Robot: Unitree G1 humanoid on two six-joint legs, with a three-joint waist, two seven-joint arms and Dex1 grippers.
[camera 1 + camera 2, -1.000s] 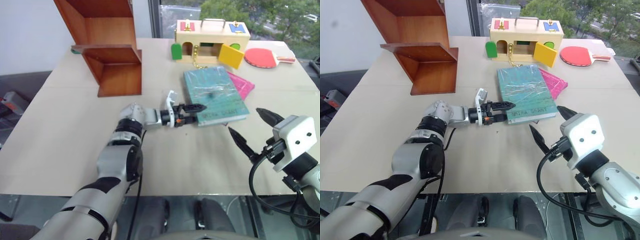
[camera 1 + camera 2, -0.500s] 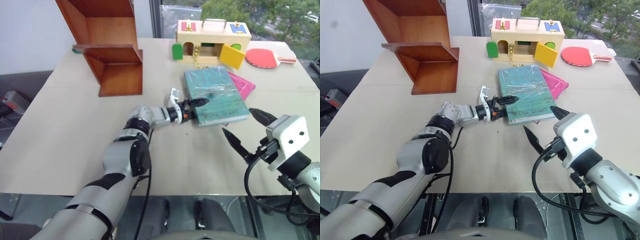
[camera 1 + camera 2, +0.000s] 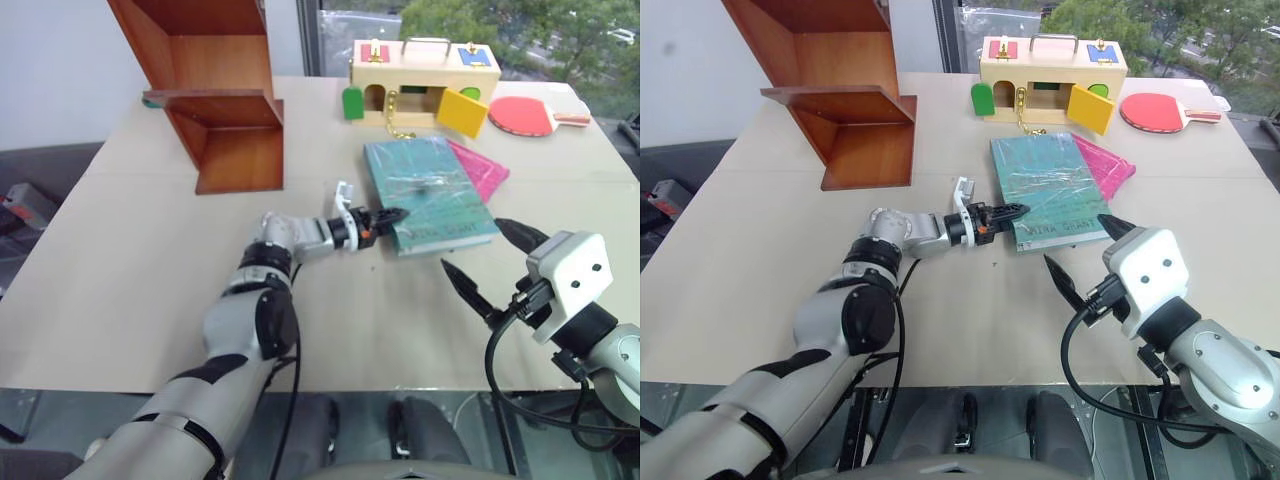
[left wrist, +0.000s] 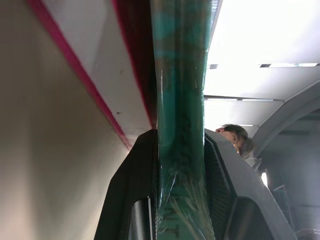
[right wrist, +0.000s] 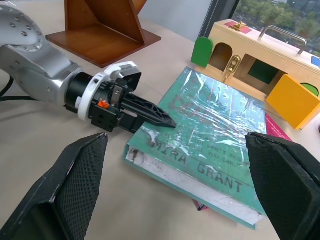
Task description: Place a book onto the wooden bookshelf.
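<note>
Wooden bookshelf stands at the far left of the surface, reddish-brown polished boards, open compartments bare. Pale wooden box at the far edge: metal handle on top, green and yellow doors hanging open, brass chain dangling at the front; can't tell what's inside.

The book lies flat mid-surface, right of the bookshelf and well apart from it. Thick, teal-green, mottled cover under glossy crinkled wrap, pale page edges. It overlaps a thin pink book that pokes out on its right side. Red table-tennis paddle sits beyond that, near the box.

Left gripper lies level, fingers clamped on the book's near left corner, one over the cover, one under; the left wrist view shows the teal edge squeezed between both pads. Book not lifted.

Right gripper hovers near the book's near right edge, fingers spread wide, holding nothing, not touching it.

Bare surface between book and bookshelf.
</note>
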